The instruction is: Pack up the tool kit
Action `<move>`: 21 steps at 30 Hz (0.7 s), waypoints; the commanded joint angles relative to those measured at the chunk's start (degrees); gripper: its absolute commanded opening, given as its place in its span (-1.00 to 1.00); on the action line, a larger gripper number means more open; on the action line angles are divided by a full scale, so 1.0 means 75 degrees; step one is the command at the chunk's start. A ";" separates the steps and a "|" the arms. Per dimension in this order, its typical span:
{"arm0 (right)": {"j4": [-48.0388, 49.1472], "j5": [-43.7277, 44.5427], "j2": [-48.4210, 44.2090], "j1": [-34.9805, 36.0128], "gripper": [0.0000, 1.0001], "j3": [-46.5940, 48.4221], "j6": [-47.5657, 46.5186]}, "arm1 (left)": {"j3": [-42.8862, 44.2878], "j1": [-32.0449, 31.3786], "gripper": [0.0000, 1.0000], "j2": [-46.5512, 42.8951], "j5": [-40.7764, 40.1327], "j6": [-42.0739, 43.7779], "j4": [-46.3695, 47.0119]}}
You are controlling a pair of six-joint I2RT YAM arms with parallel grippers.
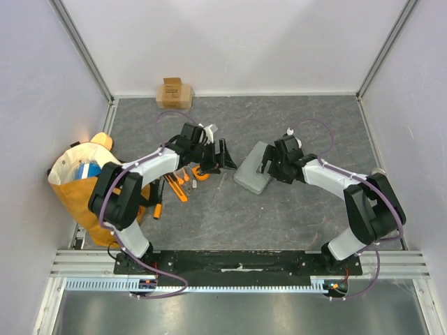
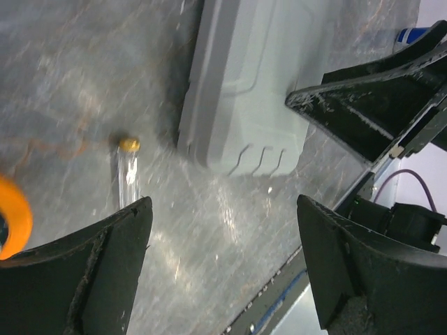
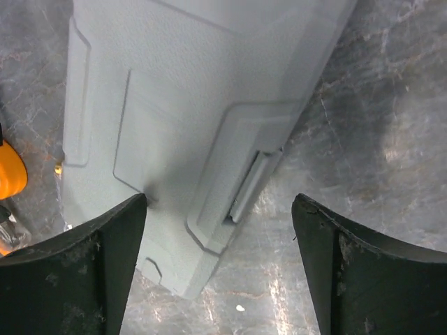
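Observation:
The tool kit's grey case point(image 1: 251, 176) lies shut and flat mid-table. Its ribbed corner point(image 2: 244, 84) shows in the left wrist view and its latch point(image 3: 253, 183) in the right wrist view. My left gripper point(image 1: 223, 159) hovers open just left of the case, with only bare table between its fingers point(image 2: 223, 209). My right gripper point(image 1: 267, 166) stands open over the case's latch edge point(image 3: 220, 202), touching nothing. Orange-and-black hand tools point(image 1: 176, 187) lie left of the case beside a round orange tape measure point(image 1: 202, 172). A small clear tool with a yellow tip point(image 2: 128, 167) lies near the case.
A small brown cardboard box point(image 1: 173, 92) sits at the back wall. A yellow-orange bag point(image 1: 78, 183) stands at the table's left edge. White walls enclose the grey table point(image 1: 307, 125) on three sides.

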 commanded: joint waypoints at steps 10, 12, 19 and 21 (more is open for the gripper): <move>-0.0213 0.1107 -0.0252 -0.0176 0.57 0.0772 -0.0660 | 0.2605 -0.0342 0.77 0.2231 -0.0648 0.1387 -0.0166; -0.0295 0.1294 -0.0593 -0.0188 0.52 0.0597 -0.0520 | 0.2747 -0.0435 0.77 0.2395 -0.0647 0.1527 -0.0203; -0.1021 0.1530 -0.1040 -0.0235 0.26 0.0444 -0.0262 | 0.3169 -0.0611 0.65 0.2841 -0.0612 0.1808 -0.0577; -0.1127 0.1541 -0.1028 -0.0259 0.19 0.0374 -0.0110 | 0.3205 -0.0658 0.61 0.2888 -0.0636 0.1914 -0.0659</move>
